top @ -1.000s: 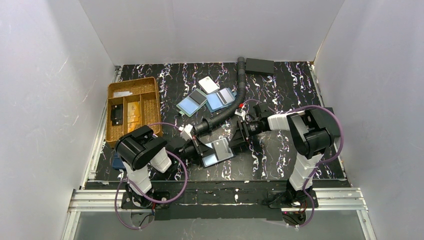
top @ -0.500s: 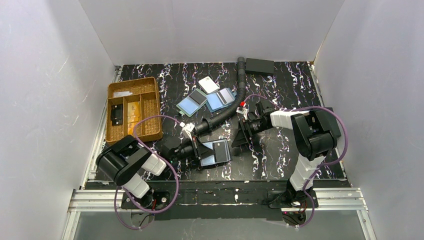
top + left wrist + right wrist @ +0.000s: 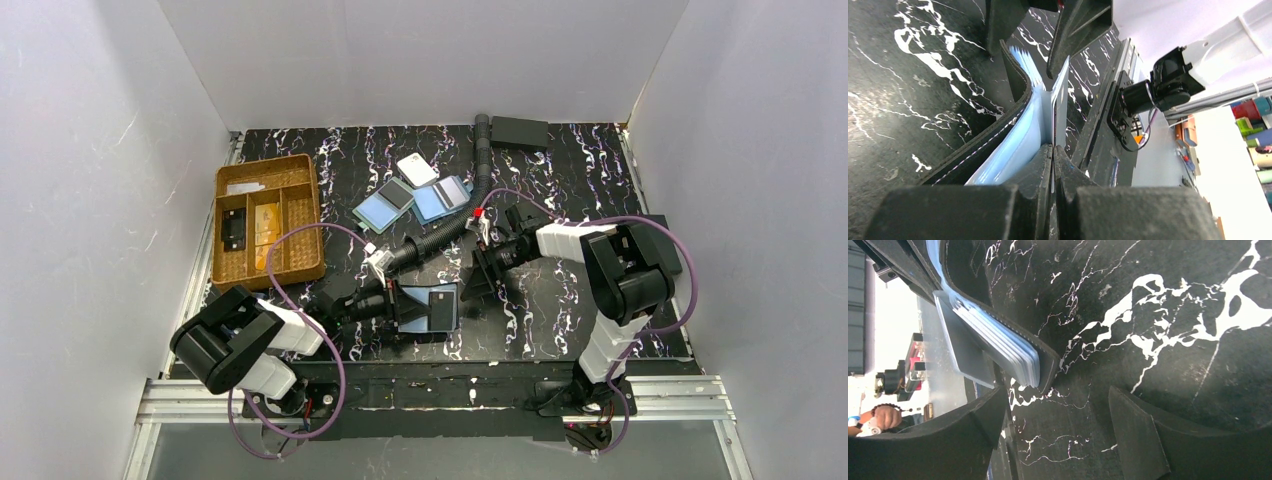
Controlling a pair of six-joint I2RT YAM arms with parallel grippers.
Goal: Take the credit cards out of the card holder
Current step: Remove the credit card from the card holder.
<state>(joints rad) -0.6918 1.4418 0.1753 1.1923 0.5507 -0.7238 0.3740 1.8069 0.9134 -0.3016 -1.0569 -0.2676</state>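
Card holder (image 3: 428, 307) on black marbled table (image 3: 560, 160)

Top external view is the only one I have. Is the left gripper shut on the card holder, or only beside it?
Observer: In the left wrist view the left gripper is shut on a thin inner leaf of the card holder, not on its black cover.
Operator: Does the right gripper hold anything?
Observer: No. In the right wrist view the right gripper is open; only the table shows between its fingers, and the holder's end lies beside one fingertip.
Operator: Are cards visible inside?
Observer: The right wrist view shows stacked pale blue leaves at its open edge; cards or sleeves, I cannot tell.
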